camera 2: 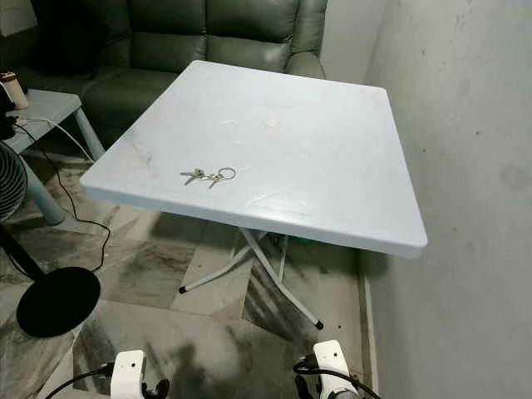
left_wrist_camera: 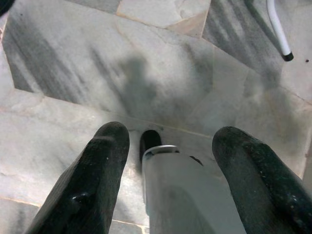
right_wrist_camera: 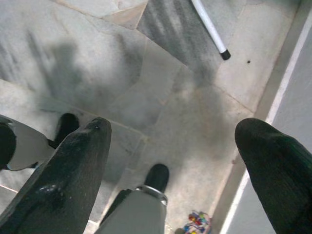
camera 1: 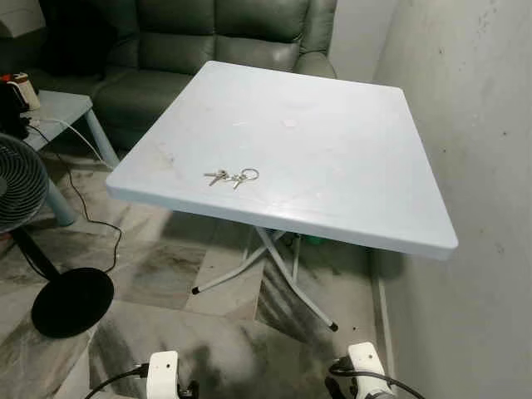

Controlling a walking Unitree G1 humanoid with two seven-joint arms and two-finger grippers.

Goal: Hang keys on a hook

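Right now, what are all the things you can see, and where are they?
keys: one bunch, silver, on the table near its front edge
folding table: one, white, beside the wall
sofa: one, dark green, behind the table
side table: one, pale blue, left of the sofa
fan: one, black base, on the floor at left
wall: grey, at right
left tool: open, hanging over the floor
right tool: open, hanging over the floor
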